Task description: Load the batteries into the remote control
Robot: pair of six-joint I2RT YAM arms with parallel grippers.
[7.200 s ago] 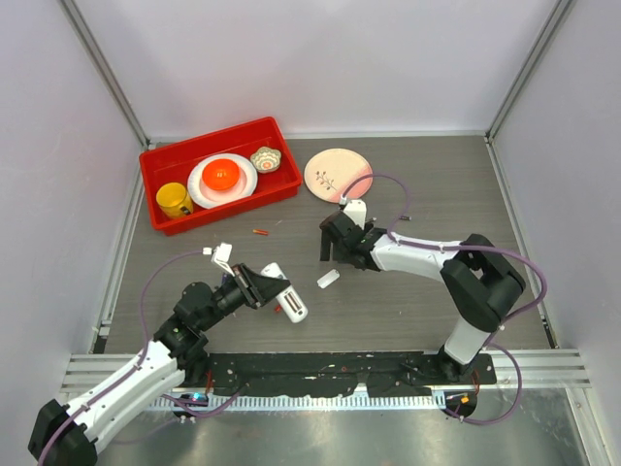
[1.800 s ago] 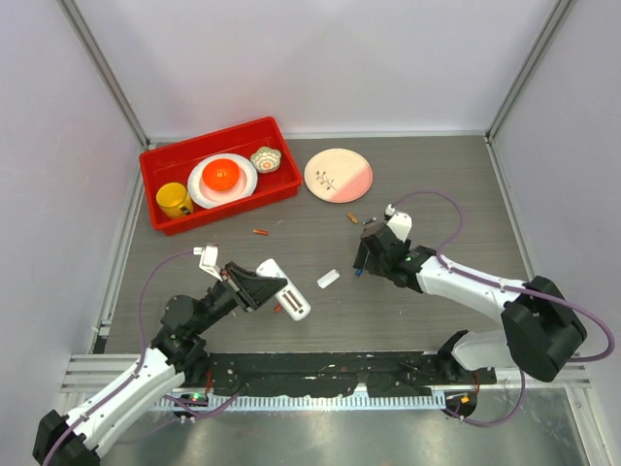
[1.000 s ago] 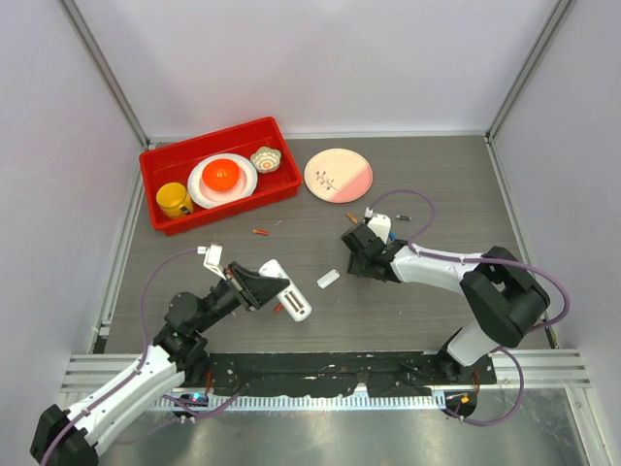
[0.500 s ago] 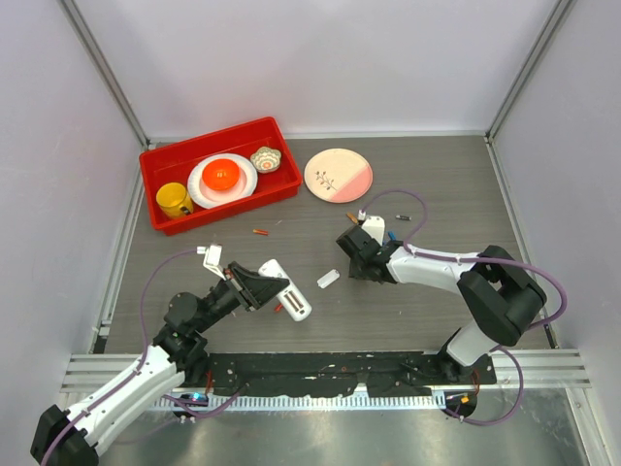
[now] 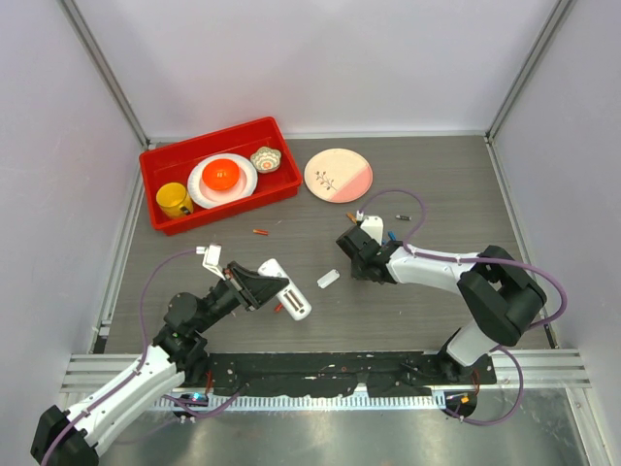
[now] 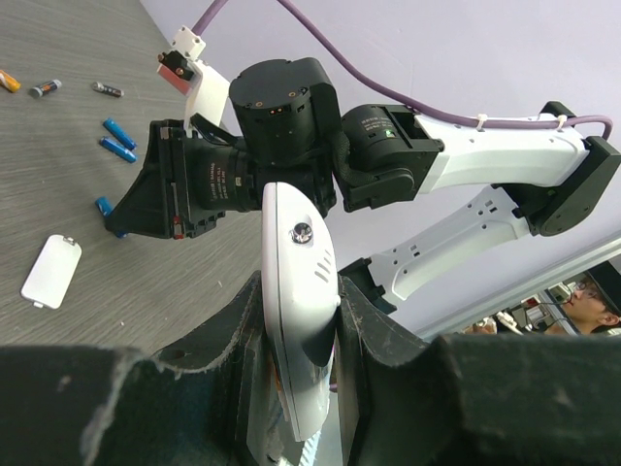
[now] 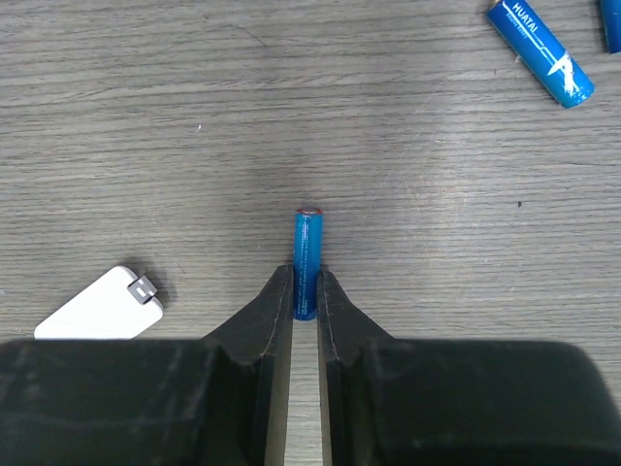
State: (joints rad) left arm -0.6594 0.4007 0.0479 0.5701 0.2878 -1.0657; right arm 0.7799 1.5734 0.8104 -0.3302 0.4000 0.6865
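Down at the near edge, my left pincer (image 5: 260, 284) is closed tight on the remote control (image 6: 299, 291), gripping the slim white body by its front and back faces, with most of its length sticking out past the fingertips. Its far end is held up off the table (image 5: 437, 184). An orange-red battery (image 5: 277, 309) lies just beside the remote. A little farther out, near the middle of the table, the small white cover piece (image 5: 328, 279) lies flat. Just to the right of it my right pincer (image 7: 305, 282) reaches down to the tabletop. Its two fingers are drawn in to a narrow gap and pinch the near end of a blue battery (image 7: 306, 252). That battery points straight away from my wrist, and most of it pokes out beyond the fingertips. Past it, up and to the right in the wrist view, a second blue battery (image 7: 539, 50) lies loose on the wood grain, well apart from the one I hold. Farther back another orange-red battery (image 5: 260, 233) lies loose on the table. Beyond that sits a pink and cream plate (image 5: 338, 175). To the left of the plate, a red bin (image 5: 277, 184) holds a yellow mug (image 5: 175, 199), a white plate (image 5: 223, 178) and a small bowl (image 5: 264, 158).
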